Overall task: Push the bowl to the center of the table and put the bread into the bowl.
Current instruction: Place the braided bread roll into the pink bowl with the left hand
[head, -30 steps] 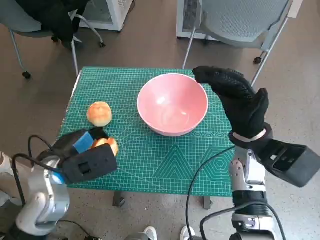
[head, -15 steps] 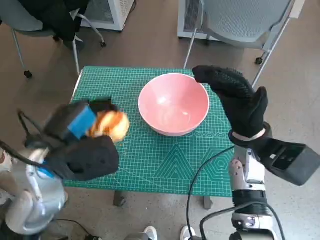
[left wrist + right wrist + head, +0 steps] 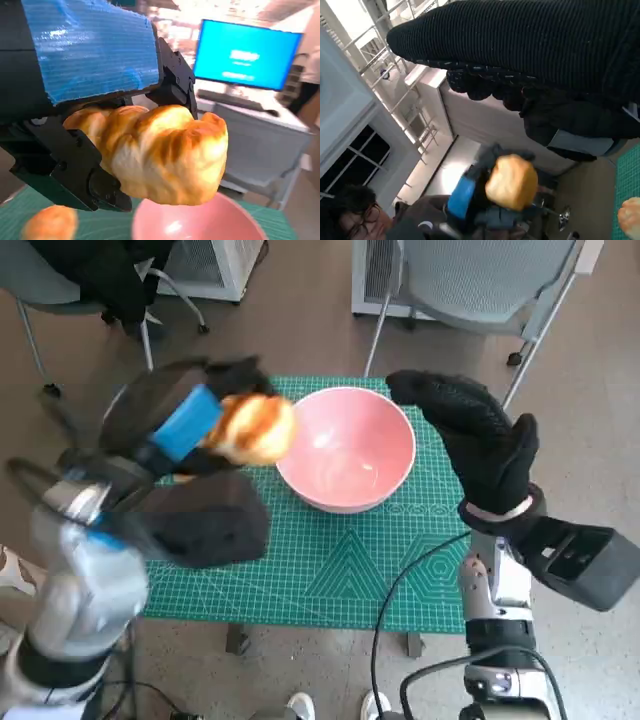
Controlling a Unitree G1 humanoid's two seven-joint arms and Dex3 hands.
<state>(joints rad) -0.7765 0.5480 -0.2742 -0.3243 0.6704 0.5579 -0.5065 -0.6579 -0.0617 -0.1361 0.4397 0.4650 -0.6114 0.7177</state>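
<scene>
Golden-brown and flaky, the croissant (image 3: pixel 256 427) is riding in the left hand (image 3: pixel 190 440), clamped between its black fingers and held in the air above the green cutting mat (image 3: pixel 330 560), just beside the rim of the pink bowl (image 3: pixel 347 448) on the side facing the table's left edge. In the head view the bowl is sitting near the far edge, roughly midway between the left and right edges, and the gloved right hand (image 3: pixel 470 440) is hovering open and flat beside the bowl's right rim, holding nothing. To do this step well, I judge the left hand should be carrying the croissant on until it is fully over the bowl's hollow, lowering it close and only then letting go, so it is not bouncing off the rim. In the left wrist view the croissant (image 3: pixel 155 152) is lying with its long axis along the fingers (image 3: pixel 65 165), its free end pointing out over the bowl (image 3: pixel 200 222); a second bread roll (image 3: pixel 50 225) is resting on the mat. In the right wrist view the croissant (image 3: pixel 511 181) is showing end-on, so its axis is pointing toward the right hand (image 3: pixel 530 45).
</scene>
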